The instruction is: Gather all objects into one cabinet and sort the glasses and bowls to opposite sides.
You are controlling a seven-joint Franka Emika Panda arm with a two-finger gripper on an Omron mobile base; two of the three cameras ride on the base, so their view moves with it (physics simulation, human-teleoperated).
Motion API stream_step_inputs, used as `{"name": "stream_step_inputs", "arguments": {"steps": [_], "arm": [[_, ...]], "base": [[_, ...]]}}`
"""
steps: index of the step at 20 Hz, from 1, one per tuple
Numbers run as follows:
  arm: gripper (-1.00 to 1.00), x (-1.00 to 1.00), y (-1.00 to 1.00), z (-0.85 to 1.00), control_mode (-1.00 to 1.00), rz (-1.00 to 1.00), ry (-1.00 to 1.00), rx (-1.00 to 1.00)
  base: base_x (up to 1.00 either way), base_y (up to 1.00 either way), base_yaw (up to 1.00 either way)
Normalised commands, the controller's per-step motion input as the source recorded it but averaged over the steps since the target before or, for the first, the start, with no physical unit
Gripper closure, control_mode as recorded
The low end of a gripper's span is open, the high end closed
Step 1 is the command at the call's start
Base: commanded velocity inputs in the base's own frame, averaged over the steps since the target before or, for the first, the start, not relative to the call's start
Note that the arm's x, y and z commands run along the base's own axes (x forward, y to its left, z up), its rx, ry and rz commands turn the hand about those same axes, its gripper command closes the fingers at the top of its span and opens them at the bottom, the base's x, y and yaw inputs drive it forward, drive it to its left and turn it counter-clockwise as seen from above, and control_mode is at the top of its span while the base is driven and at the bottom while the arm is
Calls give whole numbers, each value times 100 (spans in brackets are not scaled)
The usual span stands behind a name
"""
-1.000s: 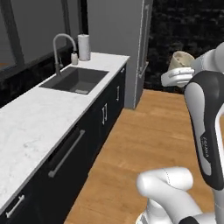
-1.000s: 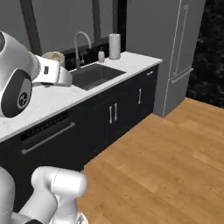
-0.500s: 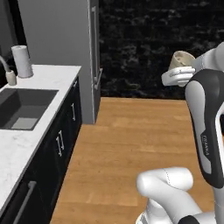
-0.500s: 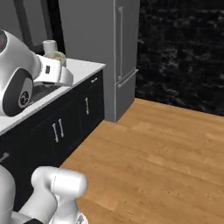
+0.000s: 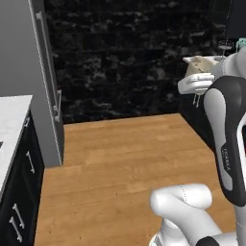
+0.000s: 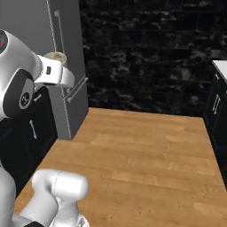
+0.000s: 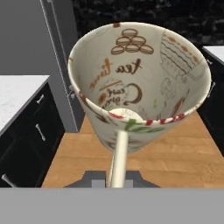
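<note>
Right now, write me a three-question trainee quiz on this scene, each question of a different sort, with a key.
1. True or false: the claw is shut on a cream mug.
2. Multiple choice: the floor is (a) grey tile, (b) light wood, (c) black marble.
3. Fill the blank: in the hand view, the mug's inside carries brown lettering and drawings, with a ____ stripe along part of its rim.

Key: 1 true; 2 b; 3 red.
</note>
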Motion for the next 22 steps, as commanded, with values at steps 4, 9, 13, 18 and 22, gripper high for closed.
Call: {"name": "stream_step_inputs", "arguments": {"steps": [4,9,13,18,22], "arm": [[100,0,0,0,100,0,0,0],[100,0,0,0,100,0,0,0],[100,0,0,0,100,0,0,0],[100,0,0,0,100,0,0,0],[100,0,0,0,100,0,0,0]], "base": [[100,-7,-29],[100,-6,-28],[100,-6,-35],[100,-20,-42],[76,-48,-55]]}}
